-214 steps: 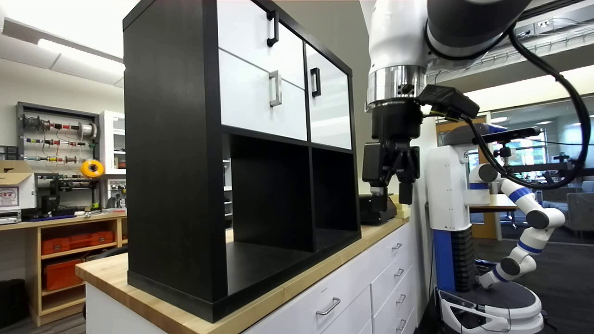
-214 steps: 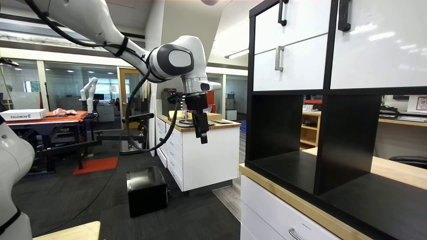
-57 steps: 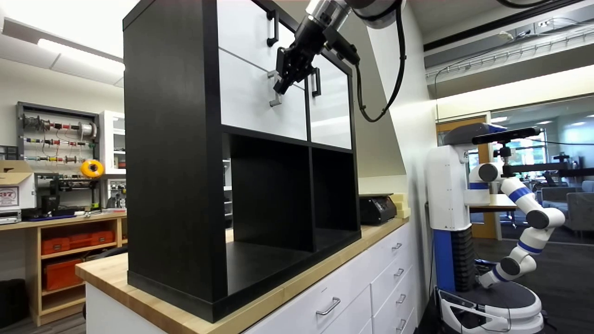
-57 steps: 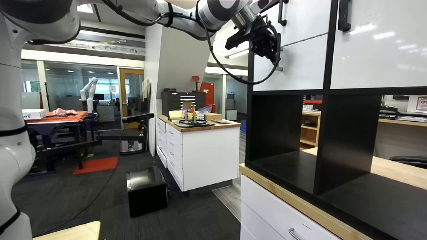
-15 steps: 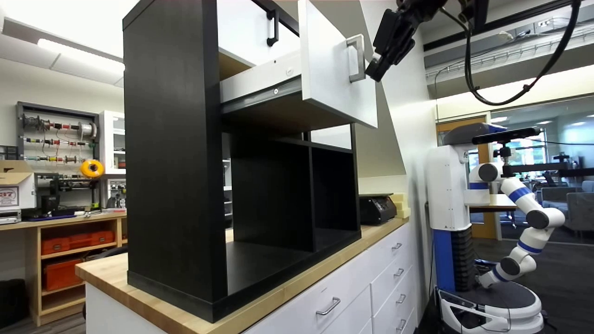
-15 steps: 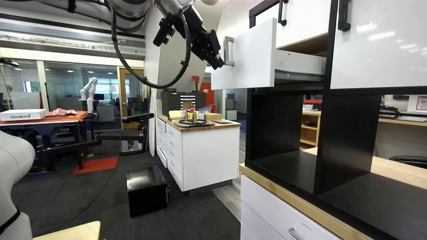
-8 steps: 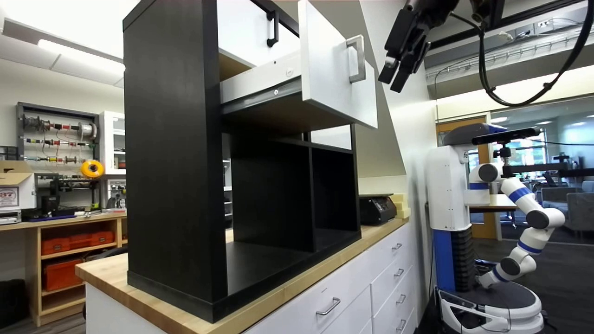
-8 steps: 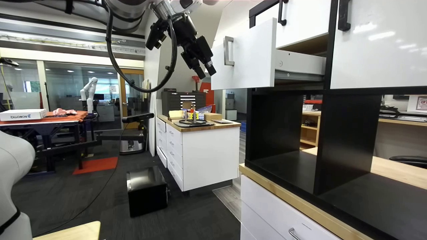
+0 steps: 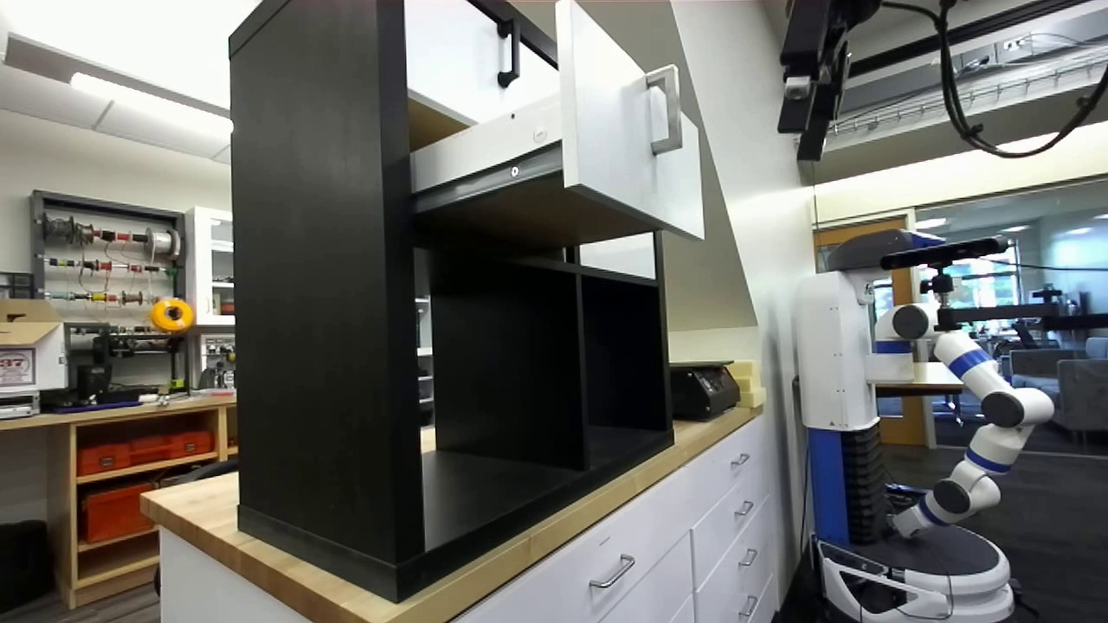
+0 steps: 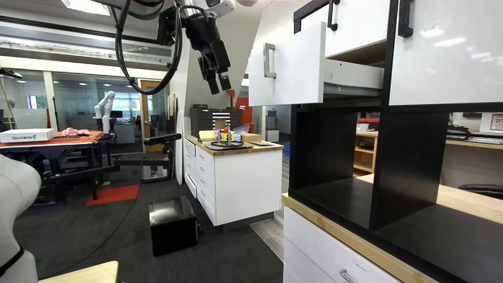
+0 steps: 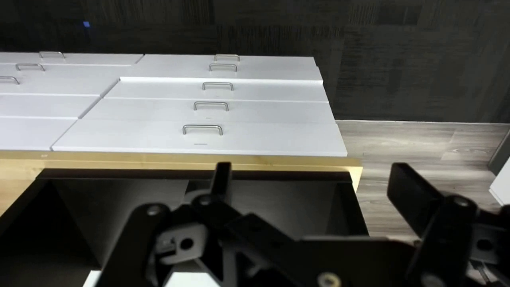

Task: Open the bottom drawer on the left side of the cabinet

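Bottom drawer is well out of the cabinet, its upright silver handle on the cabinet side of the gripper, apart from spread, empty fingers, so the pull looks done and only a retreat seems left.

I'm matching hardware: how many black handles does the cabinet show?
2: one black handle on the upper drawer, another black handle on the large white front beside it.
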You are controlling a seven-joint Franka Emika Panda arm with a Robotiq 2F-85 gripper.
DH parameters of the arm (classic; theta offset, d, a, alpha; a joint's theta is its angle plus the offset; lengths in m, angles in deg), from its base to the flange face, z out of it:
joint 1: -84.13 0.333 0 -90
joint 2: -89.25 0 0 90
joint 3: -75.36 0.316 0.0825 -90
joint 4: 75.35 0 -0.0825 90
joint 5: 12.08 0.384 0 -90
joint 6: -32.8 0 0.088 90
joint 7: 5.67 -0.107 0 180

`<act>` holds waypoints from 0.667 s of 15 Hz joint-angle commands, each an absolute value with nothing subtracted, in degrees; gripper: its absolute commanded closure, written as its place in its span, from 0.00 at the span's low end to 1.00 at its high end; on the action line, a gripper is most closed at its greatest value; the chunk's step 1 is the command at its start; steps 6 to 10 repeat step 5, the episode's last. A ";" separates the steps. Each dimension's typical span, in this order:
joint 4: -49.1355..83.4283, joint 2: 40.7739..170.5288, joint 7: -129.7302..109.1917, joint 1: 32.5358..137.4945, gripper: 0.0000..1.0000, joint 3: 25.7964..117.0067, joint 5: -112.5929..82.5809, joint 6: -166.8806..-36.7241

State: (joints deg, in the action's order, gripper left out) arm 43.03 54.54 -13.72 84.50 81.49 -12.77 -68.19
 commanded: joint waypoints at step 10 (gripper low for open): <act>39.52 56.80 -14.92 84.85 0.00 81.31 -12.69 -63.60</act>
